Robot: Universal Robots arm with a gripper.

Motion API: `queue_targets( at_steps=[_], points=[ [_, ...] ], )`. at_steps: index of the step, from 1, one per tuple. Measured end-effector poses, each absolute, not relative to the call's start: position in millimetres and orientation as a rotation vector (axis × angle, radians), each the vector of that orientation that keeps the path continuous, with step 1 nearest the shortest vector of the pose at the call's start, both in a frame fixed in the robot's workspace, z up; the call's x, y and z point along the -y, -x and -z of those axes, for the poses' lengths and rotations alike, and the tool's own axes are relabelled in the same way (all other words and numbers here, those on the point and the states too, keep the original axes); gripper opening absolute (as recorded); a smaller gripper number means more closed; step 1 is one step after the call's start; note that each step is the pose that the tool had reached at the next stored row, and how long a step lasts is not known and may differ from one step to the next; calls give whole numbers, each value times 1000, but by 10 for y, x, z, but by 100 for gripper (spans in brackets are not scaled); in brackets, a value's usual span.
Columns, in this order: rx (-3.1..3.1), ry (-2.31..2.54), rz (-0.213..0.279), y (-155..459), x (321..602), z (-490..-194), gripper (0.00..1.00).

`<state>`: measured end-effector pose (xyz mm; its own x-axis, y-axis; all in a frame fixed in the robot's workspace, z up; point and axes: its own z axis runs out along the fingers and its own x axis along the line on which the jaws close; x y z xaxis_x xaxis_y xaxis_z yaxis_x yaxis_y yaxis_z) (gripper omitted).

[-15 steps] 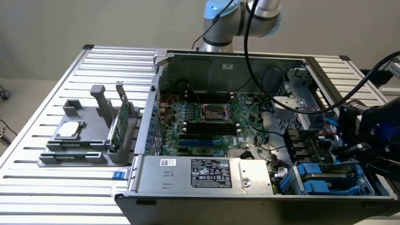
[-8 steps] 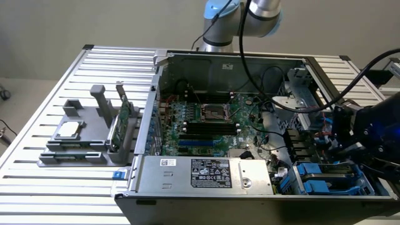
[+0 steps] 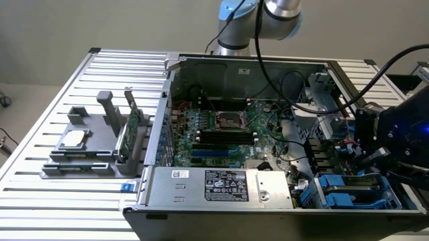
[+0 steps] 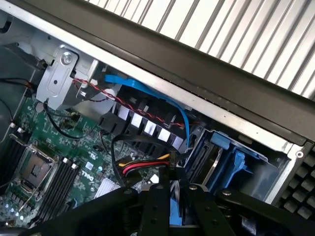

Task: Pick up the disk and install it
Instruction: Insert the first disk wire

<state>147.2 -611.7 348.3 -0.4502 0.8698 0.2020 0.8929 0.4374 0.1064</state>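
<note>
In the wrist view a narrow blue strip, the edge of the disk [image 4: 175, 212] in its blue carrier, sits between my two dark fingers. My gripper [image 4: 175, 196] is shut on it. In the exterior view my gripper [image 3: 383, 155] hangs at the right end of the open computer case, just above the drive bay [image 3: 348, 191] with its blue plastic holders. The same bay [image 4: 231, 162] lies just beyond my fingertips in the wrist view. Most of the disk is hidden behind my fingers.
The motherboard [image 3: 221, 125] fills the case floor, and a silver power supply [image 3: 221, 186] lies along the near side. Red, black and blue cables [image 4: 147, 93] run close to the bay. On the exterior view's left a grey fixture [image 3: 87, 150] holds a square chip [image 3: 74, 138] and a green card [image 3: 132, 125].
</note>
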Motion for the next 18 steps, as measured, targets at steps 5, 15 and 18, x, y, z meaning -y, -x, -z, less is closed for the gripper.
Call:
queue_targets(
  at_steps=[5,15,18],
  points=[
    [2555,1608,288,-1472,6114,-3495,17],
    [2479,1750,284,-1472,6114,-3496,17],
    [2465,1789,271,-1472,6114,-3495,17]
  ],
)
